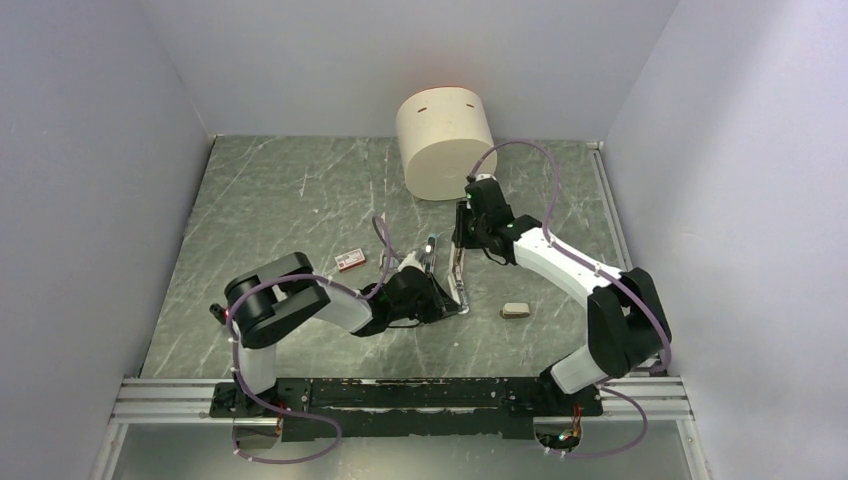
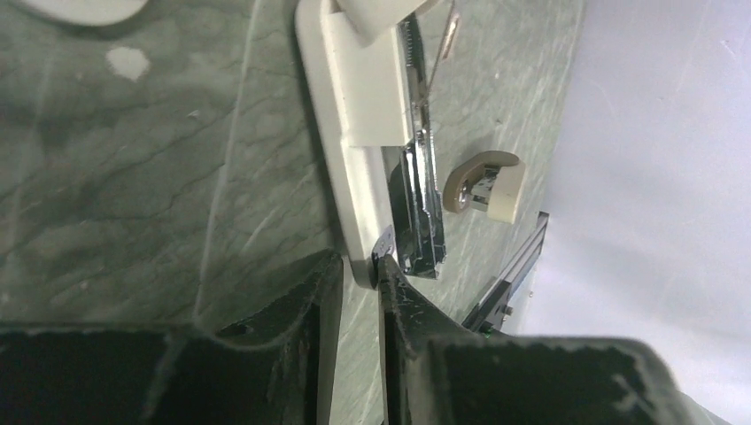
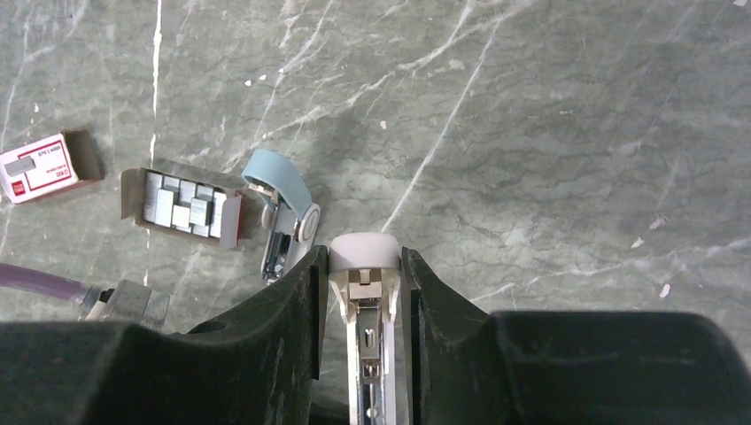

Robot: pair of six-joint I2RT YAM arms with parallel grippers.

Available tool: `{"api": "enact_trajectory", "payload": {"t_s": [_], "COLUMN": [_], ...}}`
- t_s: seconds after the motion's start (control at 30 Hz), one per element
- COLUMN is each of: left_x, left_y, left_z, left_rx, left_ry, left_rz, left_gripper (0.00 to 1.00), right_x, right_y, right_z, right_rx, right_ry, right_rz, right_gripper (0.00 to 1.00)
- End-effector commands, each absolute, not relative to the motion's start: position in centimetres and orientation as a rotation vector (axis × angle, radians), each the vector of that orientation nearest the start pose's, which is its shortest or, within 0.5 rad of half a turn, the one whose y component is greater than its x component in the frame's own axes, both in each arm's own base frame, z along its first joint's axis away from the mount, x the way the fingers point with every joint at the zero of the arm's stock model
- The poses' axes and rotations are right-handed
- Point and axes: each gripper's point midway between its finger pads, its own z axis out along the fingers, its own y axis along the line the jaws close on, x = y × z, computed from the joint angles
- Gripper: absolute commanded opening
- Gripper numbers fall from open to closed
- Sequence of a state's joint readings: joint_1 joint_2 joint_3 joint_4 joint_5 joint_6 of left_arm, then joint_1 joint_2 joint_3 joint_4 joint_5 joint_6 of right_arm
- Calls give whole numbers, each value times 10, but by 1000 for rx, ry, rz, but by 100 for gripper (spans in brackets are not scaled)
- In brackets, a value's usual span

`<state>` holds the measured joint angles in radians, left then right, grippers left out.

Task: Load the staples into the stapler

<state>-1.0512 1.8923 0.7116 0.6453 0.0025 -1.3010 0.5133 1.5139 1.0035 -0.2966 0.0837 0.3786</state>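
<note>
The white stapler [image 1: 460, 285] stands tilted and hinged open between both grippers. My left gripper [image 1: 447, 300] is slightly open at its lower white base end [image 2: 354, 177], and the metal rail [image 2: 423, 204] lies bare beside it. My right gripper [image 3: 363, 266] is shut on the rounded white upper end [image 3: 363, 251], with the inner rail showing below it. The red-and-white staple box [image 3: 40, 168] lies on the table at the left [image 1: 350, 260]. Beside it an open cardboard tray holds several grey staple blocks [image 3: 181, 202]. Neither gripper touches the staples.
A pale blue piece [image 3: 279, 181] lies right of the staple tray, close to my right fingers. A short beige-grey piece [image 1: 515, 310] lies right of the stapler and also shows in the left wrist view [image 2: 485, 186]. A large cream cylinder [image 1: 445, 145] stands at the back.
</note>
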Motion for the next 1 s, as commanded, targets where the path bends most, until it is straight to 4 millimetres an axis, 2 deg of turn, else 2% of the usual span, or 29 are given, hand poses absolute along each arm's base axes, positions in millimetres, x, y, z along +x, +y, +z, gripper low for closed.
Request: {"api": "enact_trajectory", "payload": {"t_s": [0.0, 0.17, 0.33, 0.73, 0.97], "left_x": [168, 169, 171, 183, 185], "left_y": [-371, -360, -362, -369, -372], "left_z": [-36, -38, -36, -12, -6], "left_rx": [-308, -315, -290, -236, -215], "left_ry": [2636, 2648, 2644, 2583, 2566], "left_rz": [-937, -848, -845, -840, -852], "left_gripper": [25, 24, 24, 26, 29], "right_x": [307, 299, 293, 281, 274], "right_y": [190, 192, 193, 198, 196], "right_z": [76, 85, 87, 110, 104], "right_rx": [-150, -165, -164, -190, -203], "right_ry": [2521, 2522, 2532, 2523, 2543], "right_rz": [266, 224, 197, 221, 214], "right_gripper": [34, 34, 34, 37, 38]}}
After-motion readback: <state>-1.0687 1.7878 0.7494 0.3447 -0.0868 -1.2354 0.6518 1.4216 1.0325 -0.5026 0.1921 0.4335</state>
